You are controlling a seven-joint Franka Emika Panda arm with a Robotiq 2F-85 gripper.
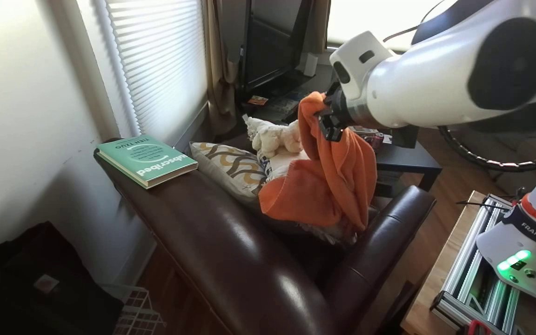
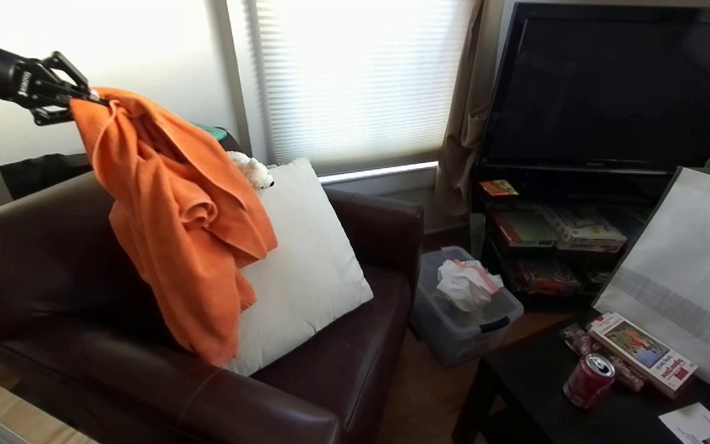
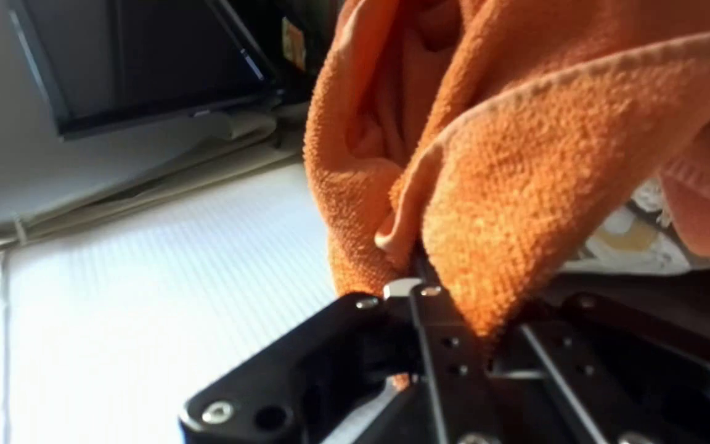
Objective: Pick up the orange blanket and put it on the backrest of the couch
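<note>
Fingers [image 3: 453, 354] of a Franka Emika Panda arm [image 1: 435, 83] pinch a gathered fold of an orange blanket [image 2: 182, 265], which hangs over the seat [image 2: 336, 345] of a brown leather couch [image 2: 262, 410], in front of a white pillow [image 2: 309, 259], well apart from the edges of the black tabletop [image 2: 534, 373]. The couch's backrest [image 1: 212, 218] carries a green book by Tien Tzuo [image 1: 144, 160]. In an exterior view, a red soda can [image 2: 588, 382] stands upright between the tabletop's left corner and a picture-fronted box [image 2: 644, 354]; a white plush toy [image 2: 253, 171] shows partly behind the blanket.
</note>
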